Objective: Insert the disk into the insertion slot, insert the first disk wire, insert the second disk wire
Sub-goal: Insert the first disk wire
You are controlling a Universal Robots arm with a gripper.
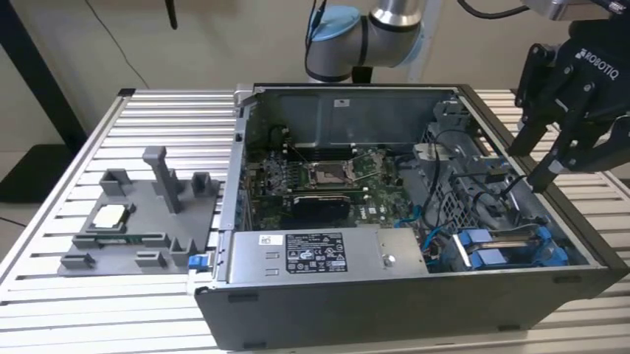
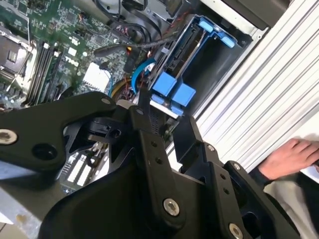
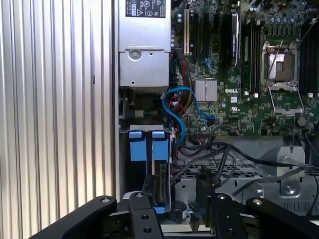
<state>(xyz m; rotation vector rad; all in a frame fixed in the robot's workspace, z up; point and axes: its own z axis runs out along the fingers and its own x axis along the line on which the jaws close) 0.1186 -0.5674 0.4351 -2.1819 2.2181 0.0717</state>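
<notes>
The insertion slot (image 1: 512, 254) is the grey bay with blue tabs in the case corner nearest the exterior view's right; it also shows in both wrist views (image 2: 172, 92) (image 3: 147, 144). A thin flat piece that looks like the disk (image 1: 514, 236) stands on edge inside it, its dark end (image 3: 160, 181) facing my fingers. A loose blue wire (image 3: 174, 107) curls beside the bay, and black wires (image 3: 224, 154) run past it. My black gripper (image 1: 532, 166) hangs above the case's right wall, just behind the bay. It is open (image 3: 179, 211) (image 2: 164, 117), with nothing between the fingers.
The open computer case (image 1: 246, 147) lies on a slatted metal table (image 1: 167, 118). A grey power-supply box (image 1: 315, 254) sits beside the bay and the motherboard (image 1: 325, 173) behind it. A grey fixture plate (image 1: 138, 221) lies at the left. A person's hand (image 2: 294, 157) rests on the table.
</notes>
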